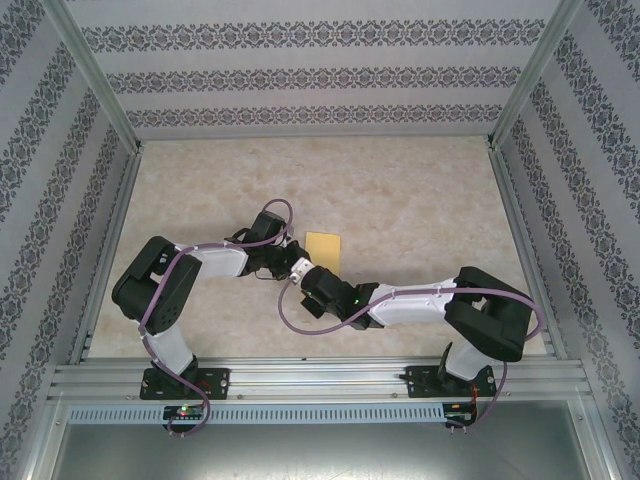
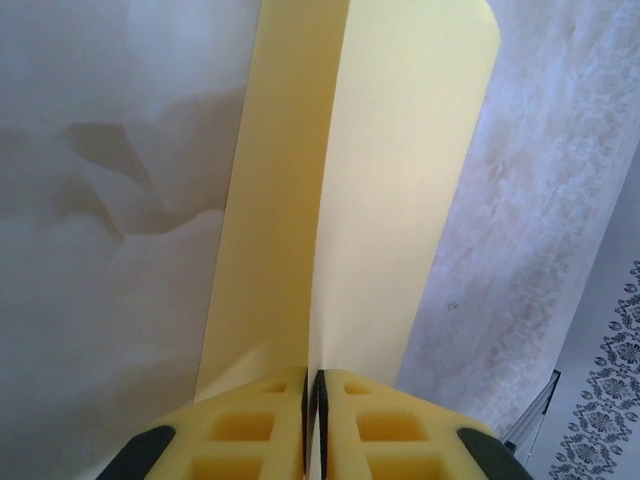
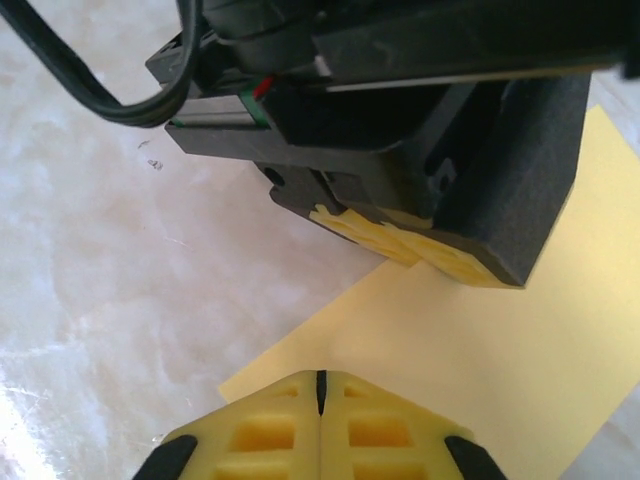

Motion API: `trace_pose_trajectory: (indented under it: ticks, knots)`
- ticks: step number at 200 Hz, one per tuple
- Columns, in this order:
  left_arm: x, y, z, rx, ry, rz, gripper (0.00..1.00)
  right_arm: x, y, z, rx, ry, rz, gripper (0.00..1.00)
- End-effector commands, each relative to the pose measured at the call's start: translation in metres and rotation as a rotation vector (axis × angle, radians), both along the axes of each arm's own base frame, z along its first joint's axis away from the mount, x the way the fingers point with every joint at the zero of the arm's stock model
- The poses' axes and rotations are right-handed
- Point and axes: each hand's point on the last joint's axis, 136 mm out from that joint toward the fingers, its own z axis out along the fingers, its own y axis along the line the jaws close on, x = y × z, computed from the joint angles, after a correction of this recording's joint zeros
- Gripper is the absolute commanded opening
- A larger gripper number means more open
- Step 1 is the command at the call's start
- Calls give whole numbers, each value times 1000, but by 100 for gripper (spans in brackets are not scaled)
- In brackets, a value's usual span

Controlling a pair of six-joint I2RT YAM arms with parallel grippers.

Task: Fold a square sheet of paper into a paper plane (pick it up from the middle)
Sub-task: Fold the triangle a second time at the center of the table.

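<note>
Paper first: the yellow paper sheet [image 1: 323,246] lies near the middle of the desk [image 1: 420,190], just beyond the spot where the two arms meet. From above it reads as a narrow rectangle rather than a square, so we judge that it already has its first fold.

The left arm [image 1: 215,262] reaches in from the left. On its wrist camera the jaws are slightly apart and opening around the sheet [image 2: 400,200]. Two yellow layers run away from the pads [image 2: 250,430], and the crease leads straight into the slit between them. We take the grip now being released to have been an anchor. It kept the layers aligned and stopped the light paper sliding on the smooth desk.

The right arm [image 1: 415,303] comes in from the near right. Its jaws are together, with nothing visible between the pads [image 3: 270,435]. The tip sits at the sheet's [image 3: 480,350] near edge, close beside the left arm's pads. We think jaws shut like this serve as a blunt presser for flattening the fold (or for nudging a corner over). We cannot tell whether the tip is touching the paper or hanging just above it.

We judge the task to be at an early stage, with no pointed nose yet.
</note>
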Motion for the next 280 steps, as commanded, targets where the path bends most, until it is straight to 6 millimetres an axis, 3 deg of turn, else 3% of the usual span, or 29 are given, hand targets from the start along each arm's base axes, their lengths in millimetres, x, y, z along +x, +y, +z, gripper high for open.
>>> trace_pose_trajectory:
  ticks: [1,22,35,51,71,84,111,186,219,280]
  knots:
    - [4,-2,16,-3,-44,-22,16,2,-2,15,52,12,-23,0]
    - [5,3,19,23,-46,-6,19,1,-4,21,112,52,-23,0]
    - [5,9,20,57,-48,12,30,0,-4,25,157,86,-23,0]
    - [4,16,23,107,-55,10,35,-1,-5,26,203,140,-20,0]
    - [4,31,27,199,-66,26,41,-1,-8,24,237,202,-32,0]
    - [3,42,30,256,-71,54,50,0,-9,24,253,230,-46,0]
    - [-2,66,30,344,-75,130,55,-1,-11,27,296,294,-66,0]
    - [-41,81,38,295,-78,135,53,9,-31,29,425,457,-137,0]
    - [-59,67,45,221,-91,40,49,11,-29,25,420,466,-136,0]
    - [-86,81,53,192,-124,54,49,11,-24,30,443,498,-124,0]
